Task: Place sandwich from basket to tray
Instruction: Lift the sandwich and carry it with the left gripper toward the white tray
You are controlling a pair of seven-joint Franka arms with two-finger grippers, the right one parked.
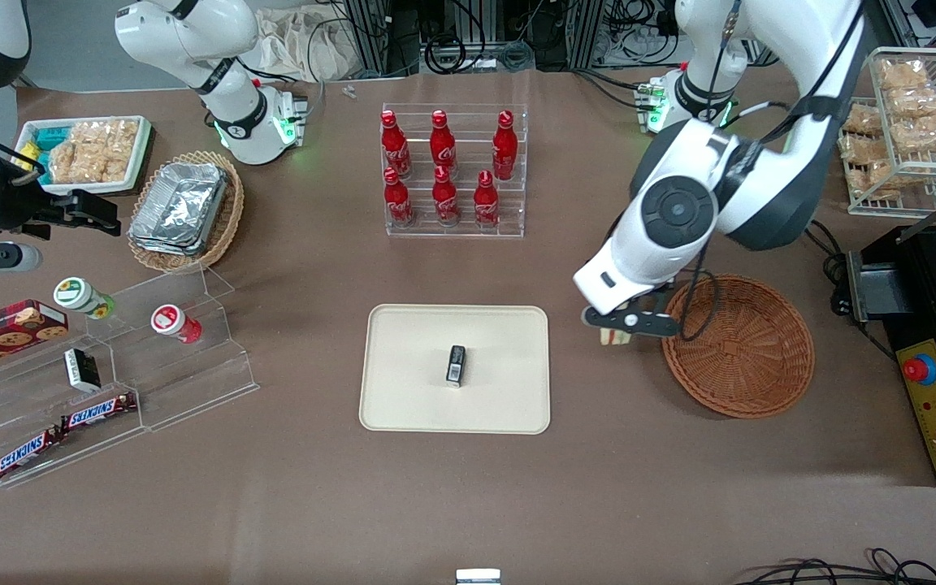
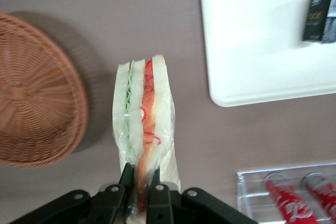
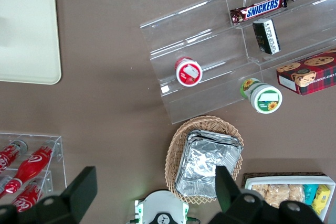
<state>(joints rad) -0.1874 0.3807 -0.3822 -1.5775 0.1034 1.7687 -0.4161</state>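
The gripper [image 1: 629, 322] is clamped on the sandwich [image 1: 616, 336], which it holds clear of the table in the gap between the basket [image 1: 738, 347] and the tray [image 1: 455, 369], just beside the basket's rim and well apart from the tray. In the left wrist view the fingers [image 2: 157, 192] press the two bread faces of the sandwich [image 2: 143, 124] at one end, with the cut edge facing the camera: green filling lies along one side and red along the other, and a clear wrapper covers the wedge. The basket [image 2: 37, 98] shows only bare woven wicker inside. The tray [image 2: 252, 40] is flat on the brown table [image 1: 468, 496] and carries one small dark packet [image 1: 456, 364] near its middle; the same packet [image 2: 320, 17] appears in the wrist view. Farther from the front camera than the tray stands a clear rack [image 1: 456, 223] holding six red bottles [image 1: 444, 169] in two rows. Toward the parked arm's end of the table lie a paler basket of foil containers [image 1: 184, 207] and a clear stepped stand [image 1: 110, 366] with chocolate bars [image 1: 98, 411].
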